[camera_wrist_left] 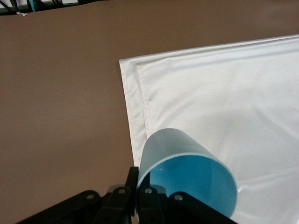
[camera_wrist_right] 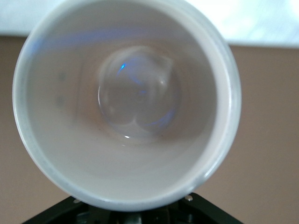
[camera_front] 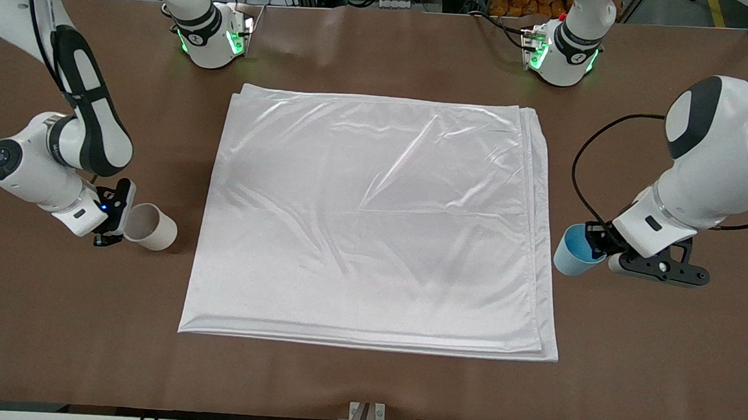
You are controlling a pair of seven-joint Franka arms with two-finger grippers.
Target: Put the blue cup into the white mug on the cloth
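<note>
Blue cup [camera_front: 573, 249] gripped by left hand [camera_front: 596, 242] beside cloth [camera_front: 373, 223].

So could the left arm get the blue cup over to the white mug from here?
Probably yes: the left gripper holds the blue cup, and only the flat cloth lies between it and the white mug, itself upright in the right gripper.

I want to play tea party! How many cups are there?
2. The blue cup is in the left tool, beside the cloth. The white mug is in the right tool.
</note>
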